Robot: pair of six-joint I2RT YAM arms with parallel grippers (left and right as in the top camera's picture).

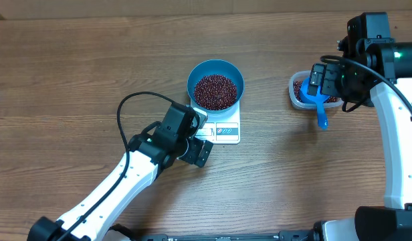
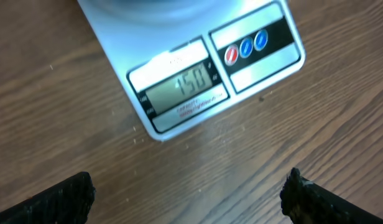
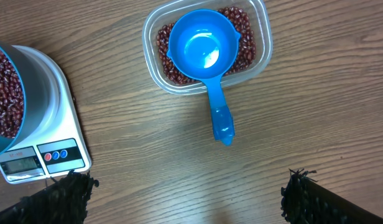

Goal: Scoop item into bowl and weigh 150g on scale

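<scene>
**Reading check: hands off the scale**

From the left wrist the display on the scale (image 2: 179,84) looks like 150, slightly blurred. The bowl (image 1: 216,65) sits on the scale with the beans (image 1: 215,92) heaped inside. Left gripper (image 2: 188,202) hovers just in front of the scale, jaws spread, empty. Right gripper (image 3: 185,199) is spread and empty too, near the scoop (image 3: 204,53), which lies in the tub (image 3: 263,56). I'd touch nothing, let the digits settle, and keep the left fingers off the front edge.
</scene>
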